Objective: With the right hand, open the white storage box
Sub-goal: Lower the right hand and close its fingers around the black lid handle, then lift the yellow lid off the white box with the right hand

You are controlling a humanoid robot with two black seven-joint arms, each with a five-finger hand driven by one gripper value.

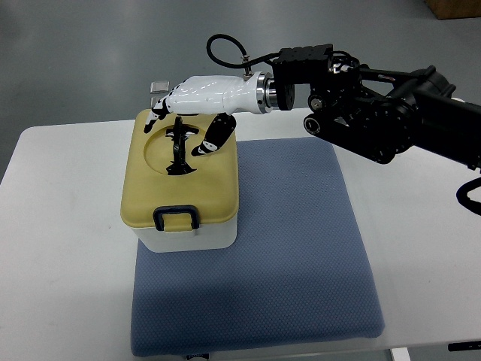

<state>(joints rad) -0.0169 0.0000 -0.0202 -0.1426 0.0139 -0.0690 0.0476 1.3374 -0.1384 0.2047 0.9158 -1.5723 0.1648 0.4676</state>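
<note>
A white storage box (192, 237) with a pale yellow lid (214, 188) stands on the left part of a blue mat (301, 248). The lid has a black handle (179, 147) in a round recess and a black latch (176, 218) at its near edge. My right hand (197, 101), white with black finger parts, comes in from the right and hovers over the far side of the lid. Its fingers are relaxed and spread over the recess, with the thumb (213, 138) pointing down near the handle. It holds nothing. The lid sits shut on the box.
The mat lies on a white table (60, 226). My black right arm (391, 105) spans the upper right above the table's far edge. Grey floor shows beyond the table.
</note>
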